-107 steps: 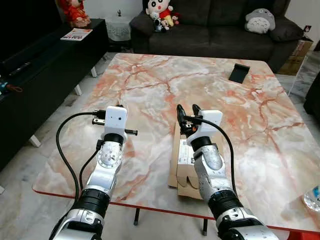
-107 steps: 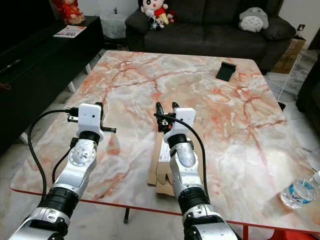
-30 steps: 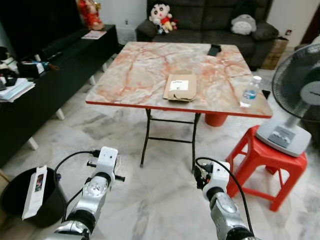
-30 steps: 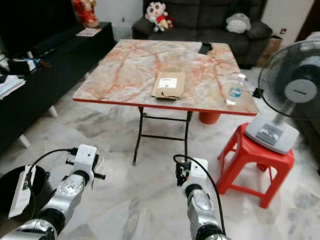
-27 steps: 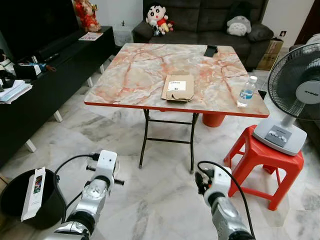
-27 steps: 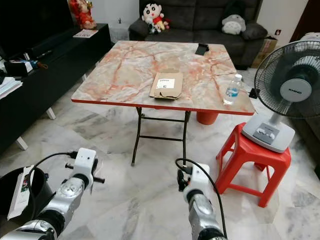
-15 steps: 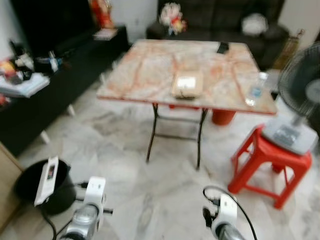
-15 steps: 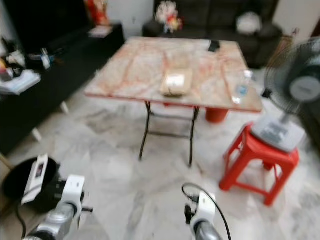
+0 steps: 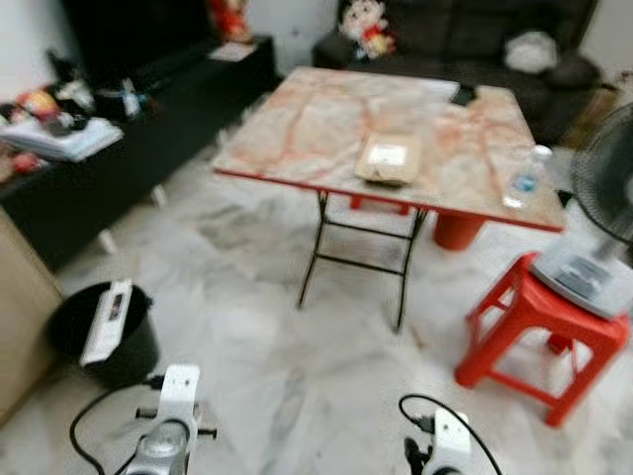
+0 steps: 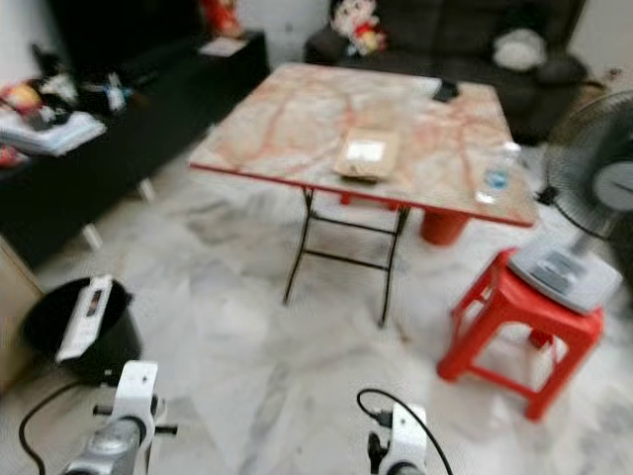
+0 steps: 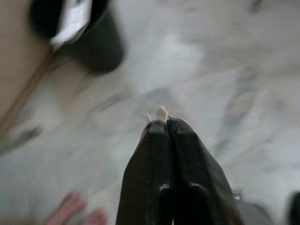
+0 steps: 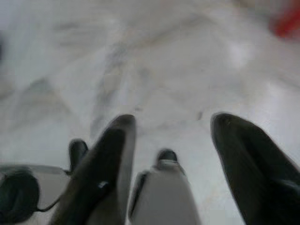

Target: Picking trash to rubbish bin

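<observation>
Well above the floor, the left gripper [image 11: 161, 124] has its two black fingers pressed flat together with nothing big between them, though there's a tiny pale scrap poking out at the tips that I can't identify. The right gripper [image 12: 171, 140] hangs well clear of the floor too, fingers spread wide, holding nothing, just marble floor [image 9: 267, 386] under it. Everything's a bit blurry, so the robot is probably walking.

Further out, the table [image 9: 297, 124] stands well away from both arms, with a flat cardboard packet [image 9: 388, 160] lying near its front edge, and a water bottle [image 9: 524, 180] by its right corner. My guess is the packet is the trash still to be picked up, maybe the bottle as well.

If the step is getting back to the table, I'd say square up to its front edge before reaching. A flat packet is awkward to pinch, so sliding it over the edge first looks easier. Watch the red stool [image 9: 539, 322] and the fan [image 9: 603, 213] on it, close by on the right.

Containers: the black bin [image 9: 104, 332] sits on the floor at the left, near a tan panel, and a white box [image 9: 106, 322] stands slanted in it, sticking up over the rim.
</observation>
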You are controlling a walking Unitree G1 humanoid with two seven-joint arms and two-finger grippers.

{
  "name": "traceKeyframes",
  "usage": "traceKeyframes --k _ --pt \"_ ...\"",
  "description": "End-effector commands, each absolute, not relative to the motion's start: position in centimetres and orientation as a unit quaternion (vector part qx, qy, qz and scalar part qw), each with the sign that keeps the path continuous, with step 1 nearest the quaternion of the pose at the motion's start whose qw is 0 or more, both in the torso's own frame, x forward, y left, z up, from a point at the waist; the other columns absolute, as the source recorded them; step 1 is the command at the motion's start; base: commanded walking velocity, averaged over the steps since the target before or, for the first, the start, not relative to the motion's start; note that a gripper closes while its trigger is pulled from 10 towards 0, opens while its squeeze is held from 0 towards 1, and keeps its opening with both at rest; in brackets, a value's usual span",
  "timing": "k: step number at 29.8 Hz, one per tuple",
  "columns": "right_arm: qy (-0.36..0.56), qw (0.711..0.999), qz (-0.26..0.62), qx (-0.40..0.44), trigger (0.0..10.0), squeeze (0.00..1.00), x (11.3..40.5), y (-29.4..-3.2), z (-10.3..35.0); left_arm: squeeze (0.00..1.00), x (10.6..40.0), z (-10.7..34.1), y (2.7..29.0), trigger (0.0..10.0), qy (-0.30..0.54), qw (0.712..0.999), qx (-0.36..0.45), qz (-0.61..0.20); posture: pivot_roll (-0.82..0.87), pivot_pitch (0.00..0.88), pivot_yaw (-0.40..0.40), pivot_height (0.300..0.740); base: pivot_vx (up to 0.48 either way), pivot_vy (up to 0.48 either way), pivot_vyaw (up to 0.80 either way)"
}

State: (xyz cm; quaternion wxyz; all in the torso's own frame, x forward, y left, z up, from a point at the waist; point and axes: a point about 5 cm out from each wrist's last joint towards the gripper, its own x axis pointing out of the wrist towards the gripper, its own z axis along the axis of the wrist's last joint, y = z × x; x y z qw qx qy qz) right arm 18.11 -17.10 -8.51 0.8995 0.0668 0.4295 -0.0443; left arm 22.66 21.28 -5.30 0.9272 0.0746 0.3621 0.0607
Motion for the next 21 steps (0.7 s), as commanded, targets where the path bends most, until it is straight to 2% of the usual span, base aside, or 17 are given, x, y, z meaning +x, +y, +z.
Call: traceKeyframes --k 1,11,20,21 --pt "0.431 0.899 -0.039 0.066 10.0 0.00 18.15 -16.70 -8.52 0.00 23.23 -4.92 21.45 10.0 0.357 0.929 0.073 0.066 -0.03 0.047 -0.002 0.740 0.000 0.000 0.79" --pt "0.426 0.903 -0.028 0.058 10.0 0.00 18.59 -16.50 -8.31 0.00 23.07 -4.95 21.71 10.0 0.356 0.929 0.071 0.077 -0.02 0.057 -0.014 0.740 0.000 0.000 0.66" --pt "0.424 0.904 -0.010 0.047 10.0 0.00 19.06 -16.18 -8.11 0.00 23.13 -4.97 21.42 10.0 0.354 0.930 0.065 0.077 -0.01 0.081 -0.033 0.740 0.000 0.000 0.00" --pt "0.424 0.905 -0.002 0.034 10.0 0.00 19.04 -16.10 -8.11 0.00 23.14 -4.96 21.39 10.0 0.353 0.930 0.064 0.078 -0.01 0.081 -0.036 0.740 0.000 0.000 0.79"
